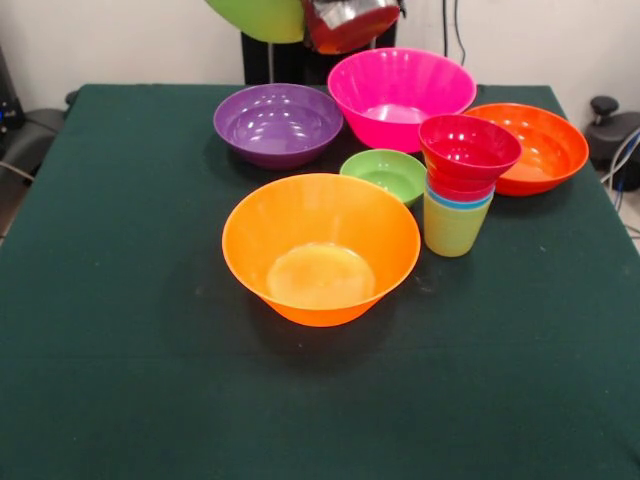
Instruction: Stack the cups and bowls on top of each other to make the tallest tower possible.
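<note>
While held at the top edge, gripper [345, 22]: state cannot be told.
Lime bowl [262, 17]: seen beside gripper.
Tower [462, 185]: red bowl seated on top.

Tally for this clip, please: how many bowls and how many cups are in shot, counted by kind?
Glossy plastic round bowls: 7 (large orange, pink, purple, red-orange, small green, small red on the cups, lime green at the top edge)
Translucent plastic cups: 3, nested (red, blue, yellow-green)
Total: 10
</note>
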Tool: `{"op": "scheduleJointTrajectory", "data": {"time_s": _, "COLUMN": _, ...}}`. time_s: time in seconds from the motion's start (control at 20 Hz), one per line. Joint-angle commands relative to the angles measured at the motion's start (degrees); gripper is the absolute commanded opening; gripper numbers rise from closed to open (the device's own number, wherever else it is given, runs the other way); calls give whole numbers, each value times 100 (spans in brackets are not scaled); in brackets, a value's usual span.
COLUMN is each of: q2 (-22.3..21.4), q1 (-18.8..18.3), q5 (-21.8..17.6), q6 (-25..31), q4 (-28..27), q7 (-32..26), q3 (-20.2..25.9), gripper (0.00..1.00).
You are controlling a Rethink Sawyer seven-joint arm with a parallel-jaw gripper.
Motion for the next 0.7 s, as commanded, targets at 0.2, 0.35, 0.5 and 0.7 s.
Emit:
{"op": "scheduleJointTrajectory", "data": {"time_s": 0.2, "q2": 369, "q1": 107, "q5": 419, "q6": -361, "q4": -671, "q7": 1876, "q3": 120, "gripper": 0}}
{"op": "scheduleJointTrajectory", "data": {"time_s": 0.35, "q2": 628, "q1": 96, "q5": 738, "q6": -467, "q4": -1060, "q7": 2254, "q3": 52, "gripper": 0}}
{"op": "scheduleJointTrajectory", "data": {"time_s": 0.5, "q2": 779, "q1": 143, "q5": 1064, "q6": -457, "q4": -1248, "q7": 2518, "q3": -147, "gripper": 0}}
{"op": "scheduleJointTrajectory", "data": {"time_s": 0.7, "q2": 741, "q1": 77, "q5": 1015, "q6": -1047, "q4": -545, "q7": 2811, "q3": 3, "gripper": 0}}
